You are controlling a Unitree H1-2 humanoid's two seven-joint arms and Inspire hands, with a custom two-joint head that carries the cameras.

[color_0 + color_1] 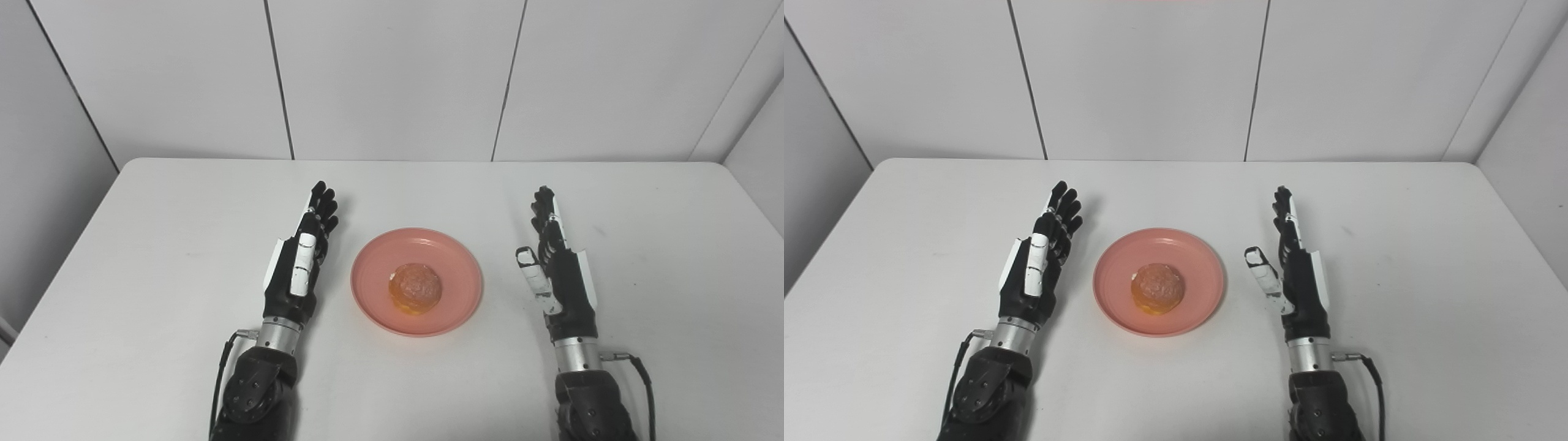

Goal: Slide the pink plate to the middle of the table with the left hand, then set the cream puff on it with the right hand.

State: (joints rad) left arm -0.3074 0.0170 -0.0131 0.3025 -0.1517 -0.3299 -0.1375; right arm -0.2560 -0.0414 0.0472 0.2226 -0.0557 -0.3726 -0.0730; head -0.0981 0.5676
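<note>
The cream puff (415,289), golden brown with a rough glazed top, sits in the hollow of the pink plate (380,257), slightly nearer than the plate's centre; the plate lies flat on the white bench (153,245), about midway between the bench's left and right edges and toward its near side; to the left of the plate the left hand (300,263) is stretched out over the bench, pointing toward the far edge, its fingers (323,202) straight and held close side by side, holding nothing and not touching the plate, with a clear strip of bench between them; to the right of the plate the right hand (560,275) is stretched out the same way, its fingers (544,208) straight and close together, the thumb angled away toward the plate, holding nothing, and set a little farther from the plate's rim than the left hand is; both forearms come in from the near edge; behind the bench's far edge stands a pale panelled wall (392,79) with dark vertical seams.
</note>
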